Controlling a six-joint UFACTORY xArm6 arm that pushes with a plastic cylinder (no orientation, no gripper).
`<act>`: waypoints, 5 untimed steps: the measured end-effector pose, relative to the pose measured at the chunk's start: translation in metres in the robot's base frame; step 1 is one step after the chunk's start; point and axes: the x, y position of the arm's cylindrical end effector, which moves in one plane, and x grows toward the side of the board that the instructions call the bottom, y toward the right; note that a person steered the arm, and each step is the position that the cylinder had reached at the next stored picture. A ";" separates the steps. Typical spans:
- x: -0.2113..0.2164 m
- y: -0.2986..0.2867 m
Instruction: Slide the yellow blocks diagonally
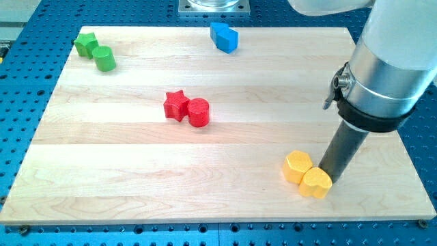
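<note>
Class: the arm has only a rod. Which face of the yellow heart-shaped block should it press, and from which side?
Press its upper-right face, from the view's right, where my tip already sits. The yellow heart-shaped block touches the yellow hexagonal block, so both would likely slide together.

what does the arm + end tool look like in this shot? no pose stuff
My arm is a fat white cylinder ending in a silver metal collar with a black ring and a small clip on its left. Below hangs a straight dark rod; my tip is plain and blunt. No cables or markings visible.
</note>
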 end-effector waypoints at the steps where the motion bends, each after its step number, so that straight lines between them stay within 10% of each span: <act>1: 0.000 -0.013; 5: 0.054 0.012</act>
